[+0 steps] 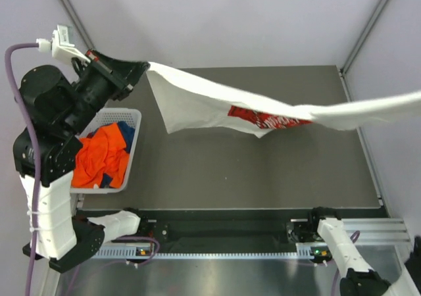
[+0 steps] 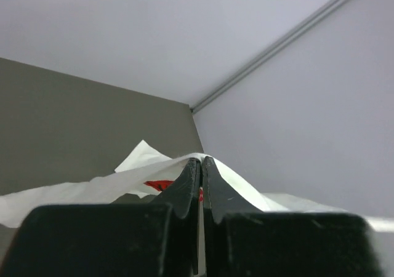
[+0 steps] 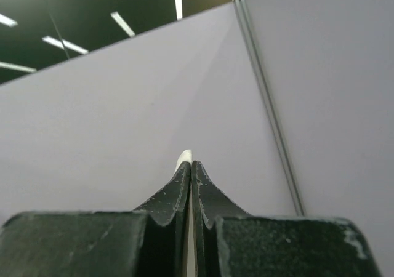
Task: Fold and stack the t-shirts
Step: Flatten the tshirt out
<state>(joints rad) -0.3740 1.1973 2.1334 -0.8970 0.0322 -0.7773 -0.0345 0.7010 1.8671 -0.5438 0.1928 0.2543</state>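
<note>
White t-shirt (image 1: 197, 102) stretched midair between left claw (image 1: 143, 68), right claw (image 3: 191, 165); both clamped on it.

Light in the overhead view is bright, even and diffuse, leaving the dark surface (image 1: 250, 171) almost free of shadow. The white t-shirt (image 1: 197, 102) nears overexposure where it runs off the right edge, its folds losing detail. Long strip lights (image 3: 178, 3) glare against a dark ceiling at the top left of the right wrist view. In both wrist views the left hand (image 2: 201, 166) and right hand (image 3: 191, 166) sit close to the lens, dark, underexposed and slightly soft.
</note>
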